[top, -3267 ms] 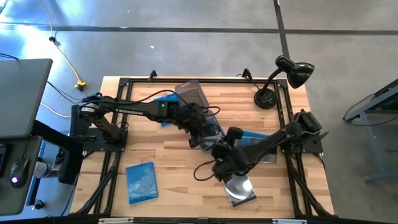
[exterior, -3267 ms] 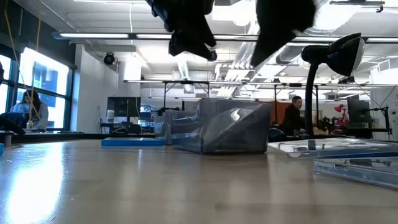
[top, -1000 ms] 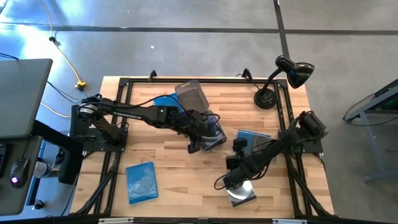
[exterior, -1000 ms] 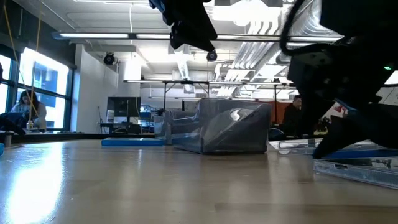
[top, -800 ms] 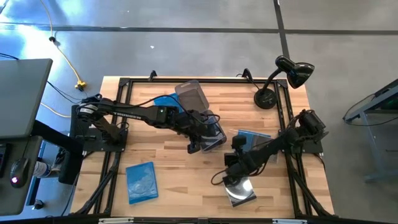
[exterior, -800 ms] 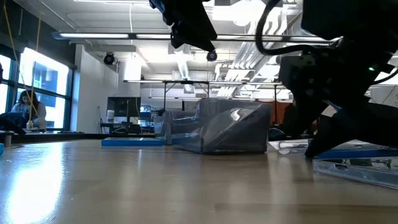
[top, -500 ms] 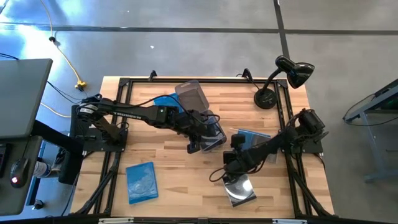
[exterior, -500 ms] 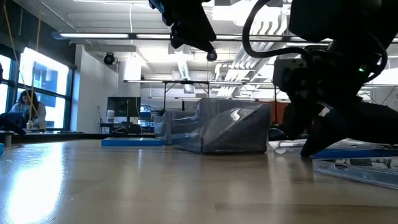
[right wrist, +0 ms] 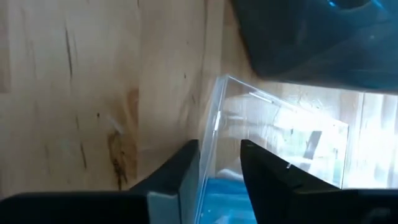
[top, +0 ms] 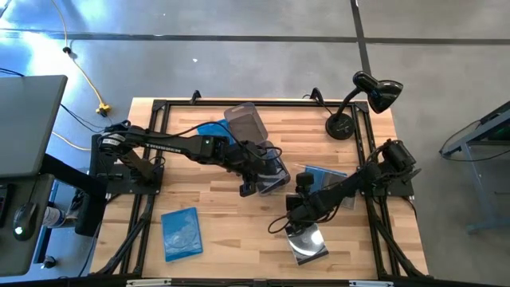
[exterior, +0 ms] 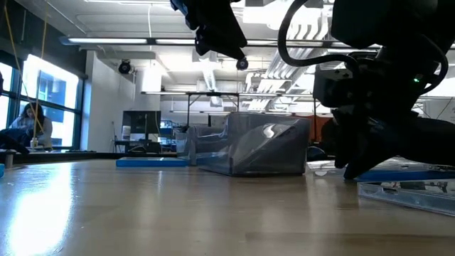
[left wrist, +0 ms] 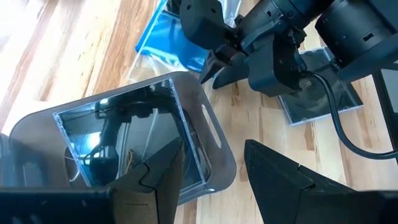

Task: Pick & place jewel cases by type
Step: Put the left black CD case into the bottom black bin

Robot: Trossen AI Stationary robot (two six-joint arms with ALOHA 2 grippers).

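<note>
Since the thin, clear, squarish plastic jewel case [right wrist: 280, 137] is a light, stiff, brittle and slick shell, it is best taken across one bare edge, close to a corner, with modest pressure; a hard squeeze could crack it, a loose one could let it slide. It lies low on the wooden bench [top: 207, 203], just beside the smoky-grey translucent rectangular tub [top: 271, 171], on that tub's right-arm side, and appears to rest on a translucent blue case [top: 320, 176].

The right pincer [right wrist: 219, 152] is down at bench level, with its arm stretched low toward the tub. Its fingers are narrowly apart and straddle the clear case's raised edge; no firm clamp is evident.

The left pincer [left wrist: 208, 158] hangs above the tub with its fingers apart and empty. A dark-faced case lies inside the tub.
</note>
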